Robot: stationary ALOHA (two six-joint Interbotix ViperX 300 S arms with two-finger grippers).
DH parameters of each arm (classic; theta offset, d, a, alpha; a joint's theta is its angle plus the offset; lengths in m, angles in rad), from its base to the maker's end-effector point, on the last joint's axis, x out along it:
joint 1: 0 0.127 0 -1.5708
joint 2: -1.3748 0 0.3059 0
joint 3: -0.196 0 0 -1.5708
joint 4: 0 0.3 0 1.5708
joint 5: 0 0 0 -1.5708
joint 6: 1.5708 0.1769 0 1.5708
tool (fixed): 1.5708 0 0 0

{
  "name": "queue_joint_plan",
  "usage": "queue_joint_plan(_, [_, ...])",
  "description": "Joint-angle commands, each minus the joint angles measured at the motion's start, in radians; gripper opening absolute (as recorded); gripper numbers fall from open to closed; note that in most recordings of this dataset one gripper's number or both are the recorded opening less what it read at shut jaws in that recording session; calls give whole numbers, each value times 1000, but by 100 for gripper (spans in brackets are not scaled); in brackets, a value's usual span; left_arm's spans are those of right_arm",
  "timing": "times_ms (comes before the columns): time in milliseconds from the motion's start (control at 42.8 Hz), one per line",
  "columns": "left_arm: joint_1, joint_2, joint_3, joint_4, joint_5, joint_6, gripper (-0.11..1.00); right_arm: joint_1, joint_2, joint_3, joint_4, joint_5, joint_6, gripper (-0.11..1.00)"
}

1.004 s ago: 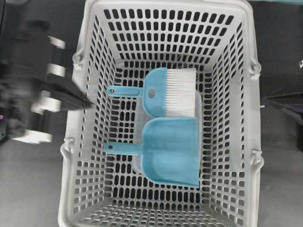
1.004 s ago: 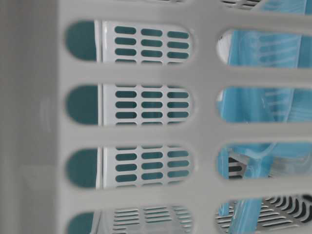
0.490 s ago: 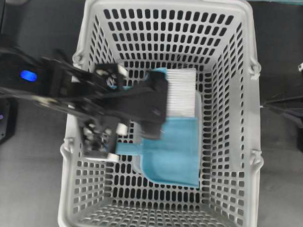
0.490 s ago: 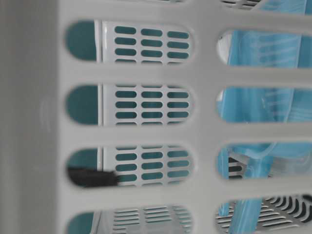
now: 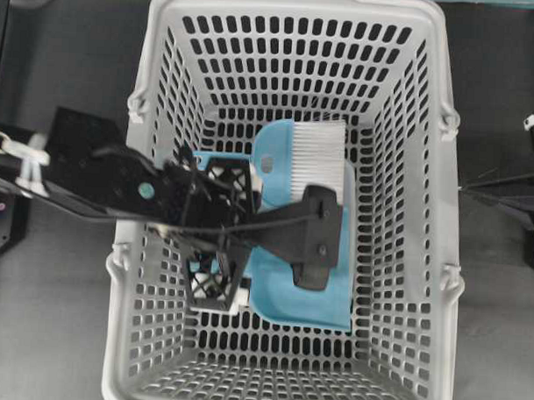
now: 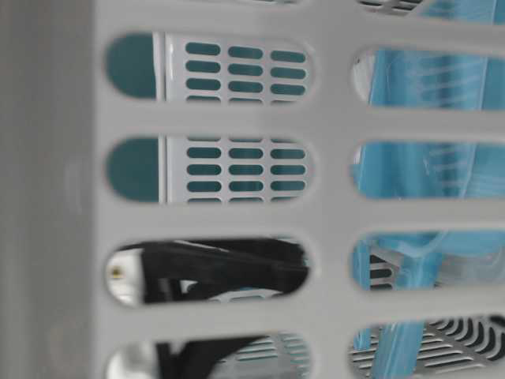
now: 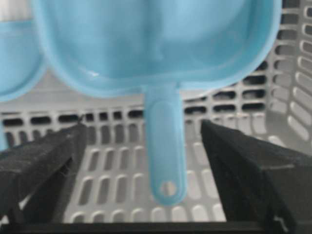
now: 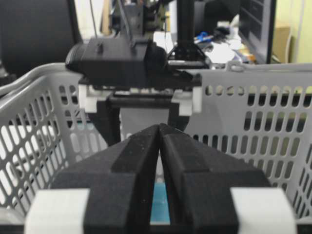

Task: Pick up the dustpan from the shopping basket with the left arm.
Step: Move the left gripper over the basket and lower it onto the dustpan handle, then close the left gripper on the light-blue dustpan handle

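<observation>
The light blue dustpan [image 5: 303,307] lies on the floor of the grey shopping basket [image 5: 296,3], largely covered by my left arm. My left gripper [image 5: 220,238] is down inside the basket and open. In the left wrist view the thin dustpan handle [image 7: 165,146] with its hole runs between the two black fingers [image 7: 44,165], apart from both. The dustpan [image 6: 426,170] also shows through the wall slots at table level. My right gripper [image 8: 160,127] is shut outside the basket's right side, holding nothing.
A blue hand brush [image 5: 316,162] with white bristles lies just behind the dustpan, its handle under the left gripper's far finger. The basket's tall slotted walls [image 5: 407,214] enclose the left gripper on all sides. The left arm [image 6: 221,268] shows through the lower slots.
The left arm swung from outside the basket's left side down into it. Its jaws went from shut to wide open and now straddle the dustpan handle. The right arm stayed put.
</observation>
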Motion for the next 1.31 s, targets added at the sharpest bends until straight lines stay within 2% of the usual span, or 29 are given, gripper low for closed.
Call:
queue_joint_plan(0, [-5,11,5,3,-15,-3,89,5,11,-3,3,-5,2,1])
queue_joint_plan(304, [-8,48,64,3,-66,-12,89,5,11,3,2,5,2,1])
queue_joint_plan(537, [-6,38,117,3,-109,-78,85,5,11,3,2,25,2,1])
queue_joint_plan(607, [-8,31,133,3,-129,-87,78,5,11,3,2,26,0,1])
queue_joint_plan(654, [-8,25,146,3,-143,-84,69,5,11,3,2,26,0,1])
queue_joint_plan(817, [-8,-6,140,3,-156,-78,27,5,11,5,3,28,2,1])
queue_joint_plan(1051, [-5,-87,57,3,-135,-44,27,5,9,6,3,40,2,1])
queue_joint_plan(1284, [5,-169,-78,3,-40,-3,27,5,6,11,8,44,20,1])
